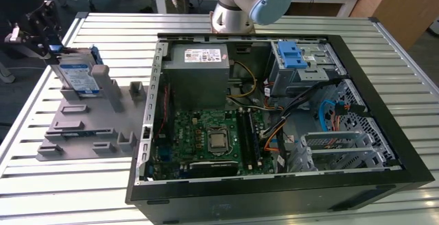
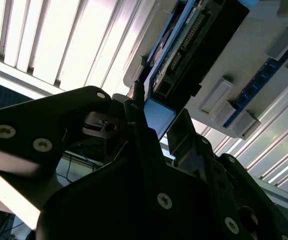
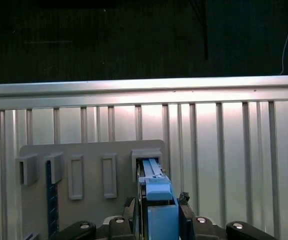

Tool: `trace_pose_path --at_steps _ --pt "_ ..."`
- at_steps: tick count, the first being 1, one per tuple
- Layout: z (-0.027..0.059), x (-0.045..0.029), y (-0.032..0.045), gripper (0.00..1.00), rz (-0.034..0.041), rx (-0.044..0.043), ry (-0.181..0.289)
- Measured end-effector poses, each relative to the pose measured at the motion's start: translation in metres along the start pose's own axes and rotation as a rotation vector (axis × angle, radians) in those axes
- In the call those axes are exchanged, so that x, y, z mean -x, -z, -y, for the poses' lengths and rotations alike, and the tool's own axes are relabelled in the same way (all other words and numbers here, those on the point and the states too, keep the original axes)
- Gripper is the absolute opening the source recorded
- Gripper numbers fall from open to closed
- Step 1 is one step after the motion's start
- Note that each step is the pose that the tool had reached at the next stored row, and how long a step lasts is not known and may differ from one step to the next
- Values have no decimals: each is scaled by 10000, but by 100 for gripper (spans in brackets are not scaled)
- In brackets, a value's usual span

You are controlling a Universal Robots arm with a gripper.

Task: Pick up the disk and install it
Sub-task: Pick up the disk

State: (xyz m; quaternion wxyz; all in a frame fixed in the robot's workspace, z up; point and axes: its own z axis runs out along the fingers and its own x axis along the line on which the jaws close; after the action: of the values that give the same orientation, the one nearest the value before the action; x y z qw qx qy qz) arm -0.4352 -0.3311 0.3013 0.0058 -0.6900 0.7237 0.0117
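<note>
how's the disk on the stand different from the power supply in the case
The disk stands on edge in the grey stand outside the case; the power supply sits inside it. The disk is a thin slab with a blue bracket; the power supply is a bulky grey box. The gripper is at the disk, not the power supply. Both carry a label.

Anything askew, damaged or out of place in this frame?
Nothing stands out. The disk stands upright in the grey stand, the gripper at its upper edge; the open computer case lies flat on the table.
</note>
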Motion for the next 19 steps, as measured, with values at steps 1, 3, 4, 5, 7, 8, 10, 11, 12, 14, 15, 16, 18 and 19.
trace_pose_path --at_steps 1,3,4,5,7,8,10,11,12,14,15,16,18,19 --pt "0 0 -9 45 0 11 0" --pt "0 -1 -26 45 -2 31 -1" --pt "0 -1 -35 45 -2 36 -1" --pt "1 -1 -43 45 -2 39 -1" --pt "0 -1 -58 45 -3 45 -2" --pt "1 -2 -67 45 -3 48 -2" --pt "1 -2 -86 45 -2 49 -2" --pt "1 -2 -95 45 -2 49 -1" --pt "1 -3 -102 45 -3 50 -1" --pt "1 -3 -106 45 -3 52 -1" --pt "1 -3 -106 45 -4 52 -2" --pt "1 -3 -106 44 -5 54 -1" --pt "1 -3 -107 38 -4 52 -1" --pt "1 -3 -107 37 -3 51 -1"
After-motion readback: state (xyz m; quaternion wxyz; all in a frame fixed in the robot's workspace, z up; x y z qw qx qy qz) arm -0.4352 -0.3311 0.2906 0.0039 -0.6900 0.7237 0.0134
